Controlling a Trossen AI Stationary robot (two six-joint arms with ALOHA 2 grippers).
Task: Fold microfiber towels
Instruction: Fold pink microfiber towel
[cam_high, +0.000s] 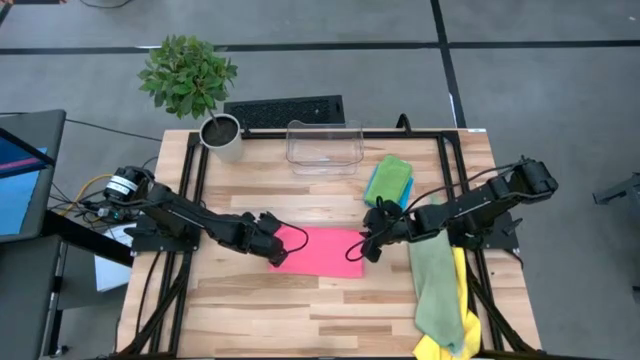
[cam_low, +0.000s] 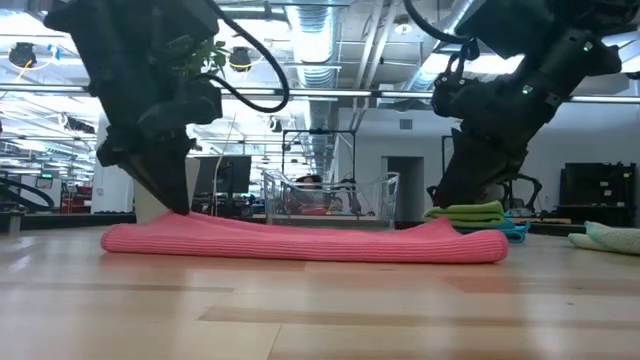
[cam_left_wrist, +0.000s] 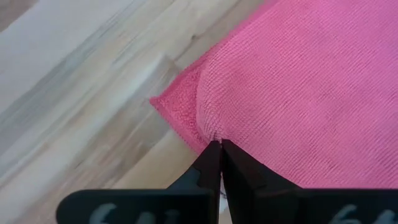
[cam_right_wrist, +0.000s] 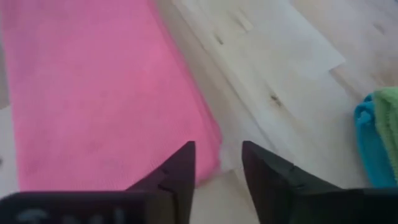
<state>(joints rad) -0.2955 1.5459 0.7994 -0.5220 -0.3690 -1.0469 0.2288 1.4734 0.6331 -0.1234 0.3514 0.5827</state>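
**Pink towel pinned at one corner, released at the other**

We are watching the soft pink microfiber towel (cam_high: 320, 251) lying flat, folded into a rectangle, mid-counter on the pale wooden counter (cam_high: 300, 310). The left gripper (cam_left_wrist: 220, 147) is pinching the towel's left corner, jaws pressed together on the cloth. The right gripper (cam_right_wrist: 217, 163) is sitting at the towel's right edge, jaws spread, holding nothing. We are noting the bright green and bright blue folded towels (cam_high: 388, 180) stacked near the clear plastic bin (cam_high: 324, 146). The pale sage towel (cam_high: 436, 285) is lying over the yellow towel (cam_high: 462, 330) at the counter's right side.
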